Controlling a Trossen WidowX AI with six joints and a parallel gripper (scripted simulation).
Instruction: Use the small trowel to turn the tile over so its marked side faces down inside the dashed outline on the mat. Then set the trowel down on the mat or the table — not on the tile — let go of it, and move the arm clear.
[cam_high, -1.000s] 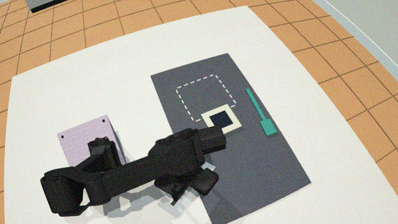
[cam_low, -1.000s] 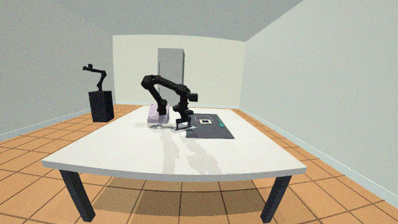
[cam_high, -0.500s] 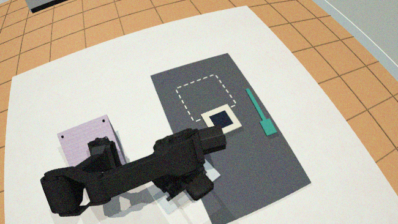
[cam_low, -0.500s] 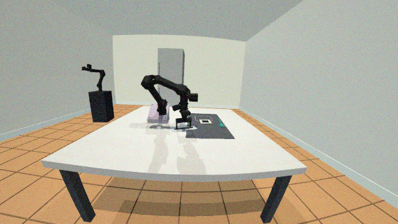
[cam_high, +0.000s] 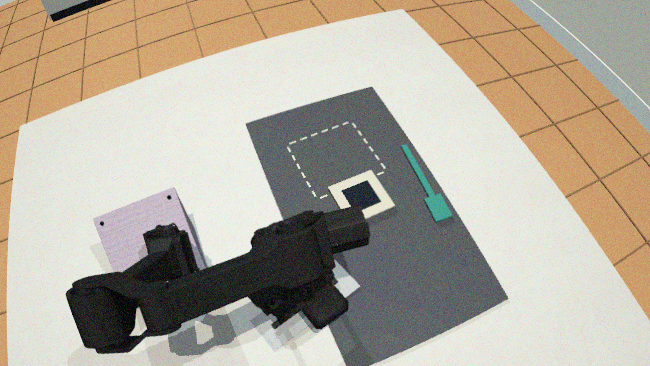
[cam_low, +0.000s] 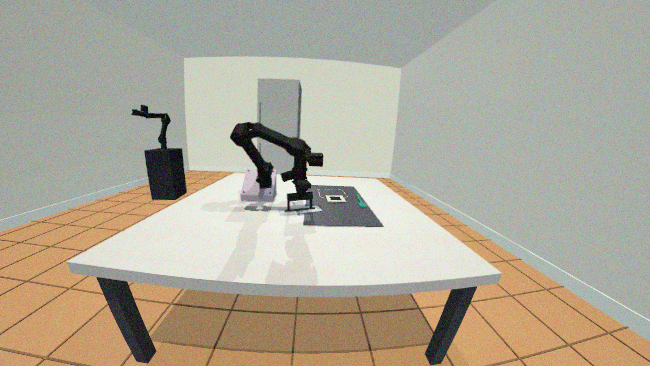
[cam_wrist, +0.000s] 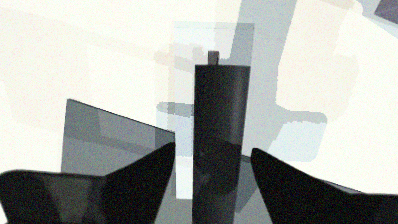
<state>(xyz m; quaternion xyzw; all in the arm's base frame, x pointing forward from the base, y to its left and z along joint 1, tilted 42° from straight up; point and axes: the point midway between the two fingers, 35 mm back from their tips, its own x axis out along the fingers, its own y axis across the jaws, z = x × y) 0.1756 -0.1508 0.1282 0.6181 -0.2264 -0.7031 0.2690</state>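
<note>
Altogether, one mat (cam_high: 415, 280) (cam_low: 345, 218) (cam_wrist: 85, 147) carries one tile (cam_high: 362, 195) (cam_low: 336, 198), one teal trowel (cam_high: 438, 207) (cam_low: 361, 203).

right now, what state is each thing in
gripper: partly open
tile: marked side up, mostly outside the outline
trowel: lying on the mat, not held
mat: flat on the table

The matte black arm (cam_high: 215, 287) (cam_low: 272, 136) has blocky joints; black, tapered fingers sit at its tip.
</note>
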